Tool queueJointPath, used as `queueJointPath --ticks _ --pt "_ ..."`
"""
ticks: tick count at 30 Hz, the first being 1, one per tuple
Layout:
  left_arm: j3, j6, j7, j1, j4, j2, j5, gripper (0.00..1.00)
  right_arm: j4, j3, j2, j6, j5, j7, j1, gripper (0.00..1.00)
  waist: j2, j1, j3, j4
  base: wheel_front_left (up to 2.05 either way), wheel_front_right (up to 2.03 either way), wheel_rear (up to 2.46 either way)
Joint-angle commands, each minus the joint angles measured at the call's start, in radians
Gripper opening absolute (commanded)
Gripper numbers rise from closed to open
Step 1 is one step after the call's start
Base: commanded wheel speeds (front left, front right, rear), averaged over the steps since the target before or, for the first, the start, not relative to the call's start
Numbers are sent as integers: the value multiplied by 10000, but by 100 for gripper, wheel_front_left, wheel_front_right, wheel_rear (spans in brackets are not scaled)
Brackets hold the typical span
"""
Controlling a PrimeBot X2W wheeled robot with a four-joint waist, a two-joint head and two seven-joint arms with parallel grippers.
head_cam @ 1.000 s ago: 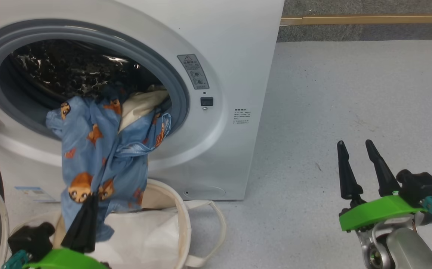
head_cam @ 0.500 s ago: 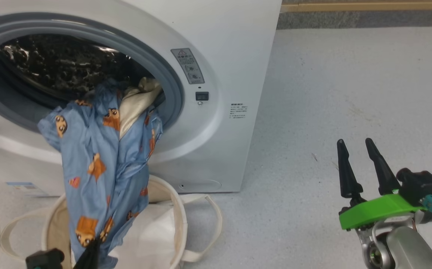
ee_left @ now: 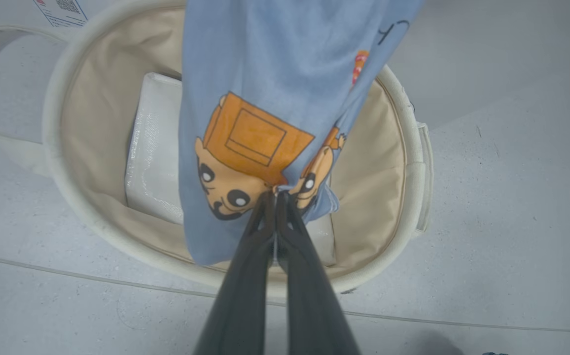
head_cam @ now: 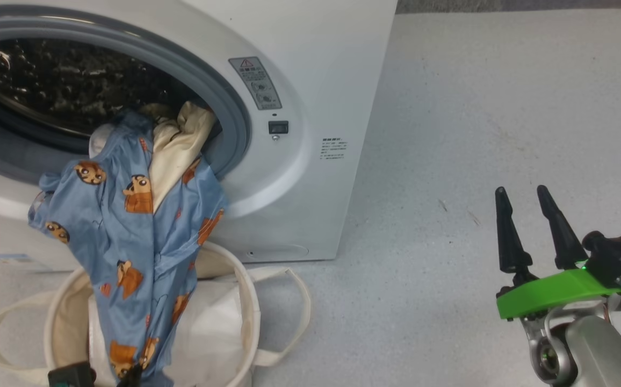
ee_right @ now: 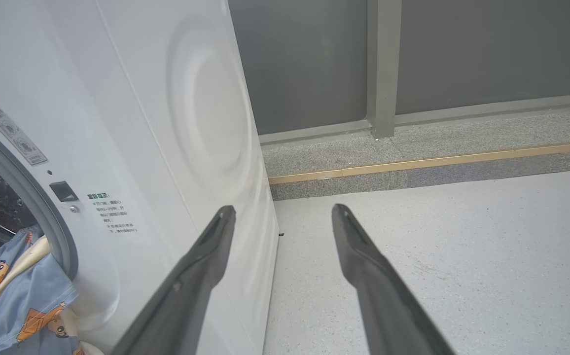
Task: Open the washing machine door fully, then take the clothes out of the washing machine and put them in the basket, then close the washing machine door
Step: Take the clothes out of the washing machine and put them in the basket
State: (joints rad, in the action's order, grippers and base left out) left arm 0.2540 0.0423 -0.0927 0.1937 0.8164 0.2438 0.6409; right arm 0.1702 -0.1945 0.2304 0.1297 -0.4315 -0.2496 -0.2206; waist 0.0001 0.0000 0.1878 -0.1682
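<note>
Pinching clothes (ee_left: 265,98) over basket (ee_left: 415,172) at 7 o'clock, your left gripper (ee_left: 276,196) clamps blue fabric trailing from washing machine (head_cam: 310,80). At 4 o'clock, your right gripper (head_cam: 521,189) — fingers apart, empty.

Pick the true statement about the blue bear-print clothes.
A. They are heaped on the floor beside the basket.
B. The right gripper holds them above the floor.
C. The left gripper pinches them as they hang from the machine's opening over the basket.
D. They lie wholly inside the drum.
C: the left gripper is shut on the clothes, which drape from the washing machine opening over the basket; the right gripper is open and empty.
</note>
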Motion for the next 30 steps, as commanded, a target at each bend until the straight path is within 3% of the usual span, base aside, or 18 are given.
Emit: queueJointPath --ticks 1,12,23,24,25,26,27,30 --pt "-325 128 -180 507 265 80 144 0 -378 -71 205 10 15 -122 -257 100 -1 0 120 27 0 0 0" --pt "-382 713 -654 2775 3662 -438 624 0 -660 3 463 10 -8 -122 -652 100 -1 0 1126 -158 0 0 0" --pt "-303 730 -963 4090 4544 -273 642 0 -962 221 487 10 -29 -122 -945 100 -1 0 2102 -449 0 0 0" --pt "-294 731 -1000 4141 4571 -259 637 8 -967 229 471 10 -28 -122 -952 100 -1 0 2124 -461 0 0 0" --pt "-286 730 -1052 4180 4592 -243 632 58 -972 237 456 10 -32 -122 -958 100 -1 0 2143 -475 0 0 0" --pt "-298 723 -1111 4208 4611 -225 643 90 -974 247 441 10 -34 -122 -963 100 -1 0 2151 -484 0 0 0" --pt "-312 723 -1165 4217 4627 -214 660 100 -970 255 425 10 -31 -122 -965 100 -1 0 2143 -489 0 0 0" --pt "-344 727 -1264 4153 4669 -188 716 100 -939 240 380 10 -23 -122 -977 100 -1 0 2050 -490 0 0 0"
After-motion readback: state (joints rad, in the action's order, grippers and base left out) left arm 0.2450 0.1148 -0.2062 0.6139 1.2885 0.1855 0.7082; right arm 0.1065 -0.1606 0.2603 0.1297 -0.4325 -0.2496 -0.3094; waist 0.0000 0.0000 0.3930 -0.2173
